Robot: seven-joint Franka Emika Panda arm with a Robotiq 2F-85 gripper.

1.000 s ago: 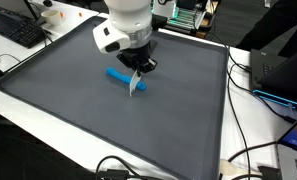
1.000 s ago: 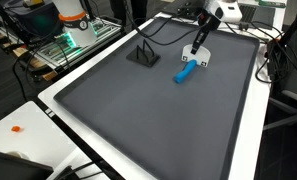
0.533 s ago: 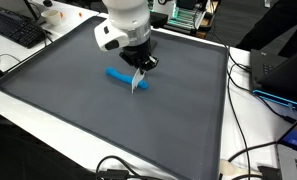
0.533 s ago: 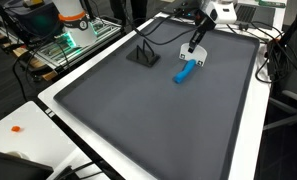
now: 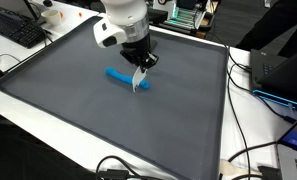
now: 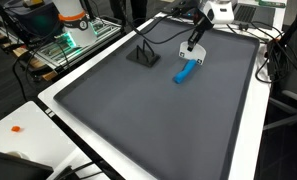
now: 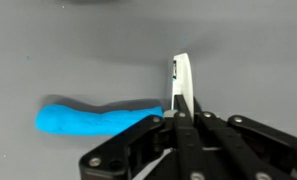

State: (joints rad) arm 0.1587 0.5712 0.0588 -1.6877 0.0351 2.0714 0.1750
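We see the gripper [image 5: 141, 70] clamped shut on a white strip [image 7: 182, 85], beside the blue bar [image 5: 118, 75] lying mid-mat [image 5: 68, 110]. There is open room all round and the raised edges are well apart.

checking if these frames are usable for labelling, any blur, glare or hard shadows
Wrist view: soft overall, edges of the blue object and white strip fuzzy; in both exterior views: even light, no glare on the grey mat, only faint shadows.
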